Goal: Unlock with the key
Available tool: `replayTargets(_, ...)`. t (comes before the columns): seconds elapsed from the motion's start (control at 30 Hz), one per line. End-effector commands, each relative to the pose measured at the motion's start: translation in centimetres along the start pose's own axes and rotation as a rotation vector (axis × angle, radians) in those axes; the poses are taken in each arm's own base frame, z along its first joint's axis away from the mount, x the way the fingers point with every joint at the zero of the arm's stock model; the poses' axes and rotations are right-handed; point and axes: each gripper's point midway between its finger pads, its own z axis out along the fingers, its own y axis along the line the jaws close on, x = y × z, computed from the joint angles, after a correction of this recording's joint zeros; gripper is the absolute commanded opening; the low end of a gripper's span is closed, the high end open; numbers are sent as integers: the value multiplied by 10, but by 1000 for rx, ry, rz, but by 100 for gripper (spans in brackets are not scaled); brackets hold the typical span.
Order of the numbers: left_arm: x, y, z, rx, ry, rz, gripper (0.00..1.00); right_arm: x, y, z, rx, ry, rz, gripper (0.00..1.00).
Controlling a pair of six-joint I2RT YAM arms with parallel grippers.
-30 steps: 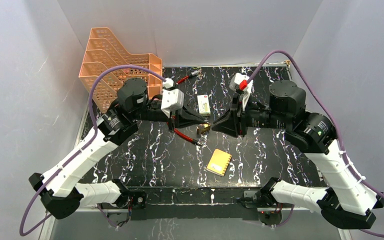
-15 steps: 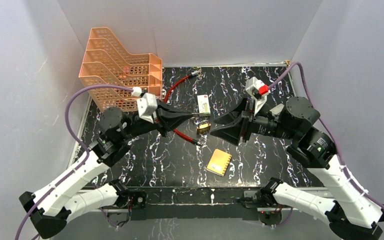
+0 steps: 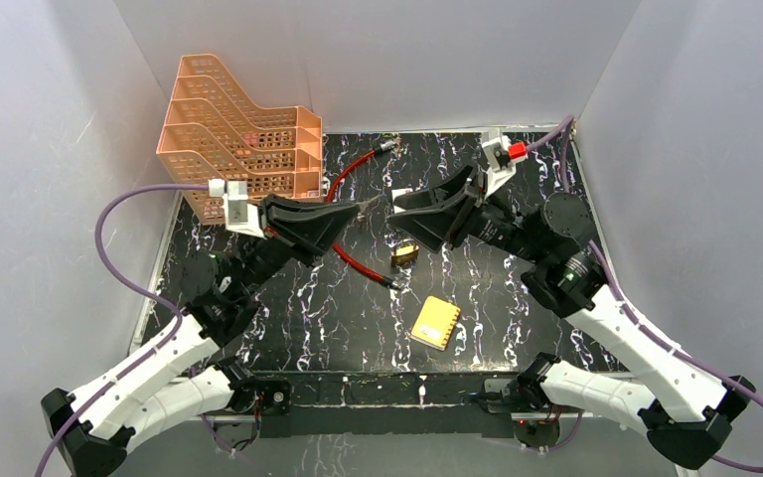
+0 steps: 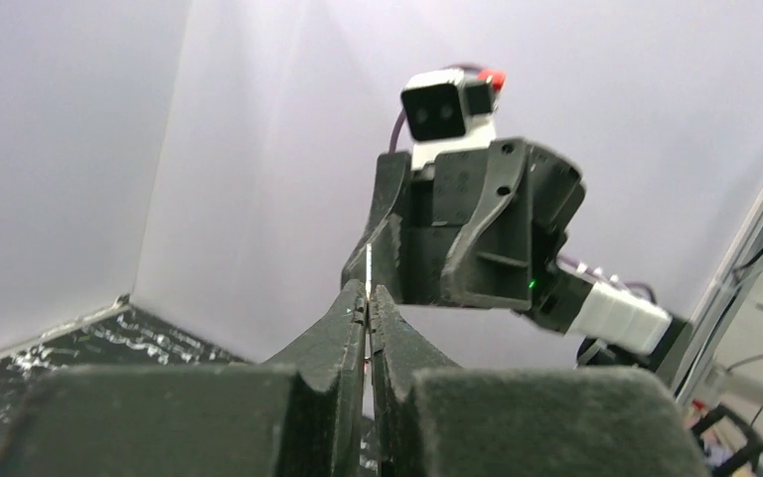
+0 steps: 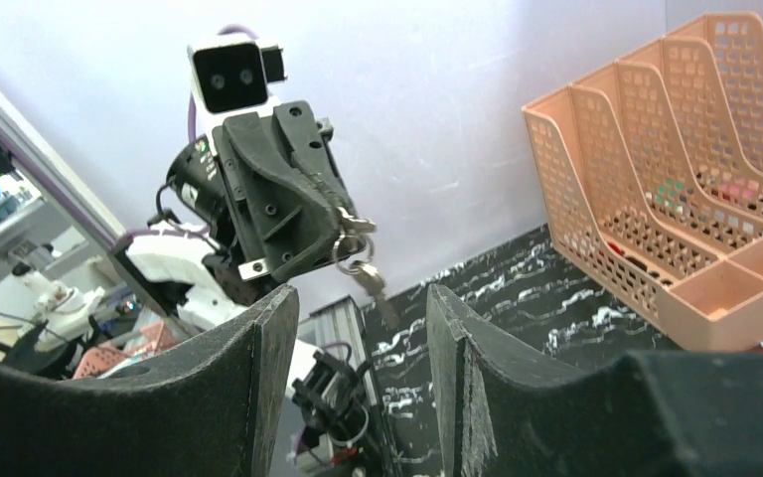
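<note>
My left gripper [image 3: 366, 206] is shut on the key [image 4: 369, 266], a thin flat metal piece standing edge-on between its tips [image 4: 369, 290]. In the right wrist view a small ring and a dull key [image 5: 371, 282] dangle below those tips. My right gripper [image 3: 402, 209] is held in the air facing the left one. Its jaws stand open with nothing between them [image 5: 358, 298], a short way from the dangling key. The brass padlock [image 3: 404, 254] lies on the marble table below both grippers, touched by neither.
A red cable loop [image 3: 358, 264] lies left of the padlock. A yellow flat block [image 3: 435, 322] lies nearer the front. An orange tiered rack [image 3: 238, 149] stands at the back left. White walls close in the dark marbled table [image 3: 517, 298].
Both grippers have risen a little further above the padlock, which stays on the table. The left one drew back left with the key. The right one opened and swung towards the back.
</note>
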Motion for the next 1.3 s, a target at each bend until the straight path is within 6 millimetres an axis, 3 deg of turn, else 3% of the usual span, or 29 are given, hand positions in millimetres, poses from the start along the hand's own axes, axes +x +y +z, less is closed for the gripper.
replayTargets(0.0, -56, -16, -2, 21, -218, -51, 0, -49, 23, 7, -88, -193, -24, 59)
replayTargets(0.37, -66, -24, 4, 62, -257, -120, 0, -56, 33, 33, -215, -230, 57, 52)
replayTargets(0.73, -70, -27, 6, 76, -267, -134, 0, -56, 41, 45, -265, -236, 74, 38)
replayTargets(1.03, -72, -26, 7, 73, -275, -131, 0, -50, 50, 49, -322, -201, 76, 43)
replayTargets(1.27, -73, -28, 8, 82, -278, -137, 0, -48, 51, 52, -327, -193, 83, 22)
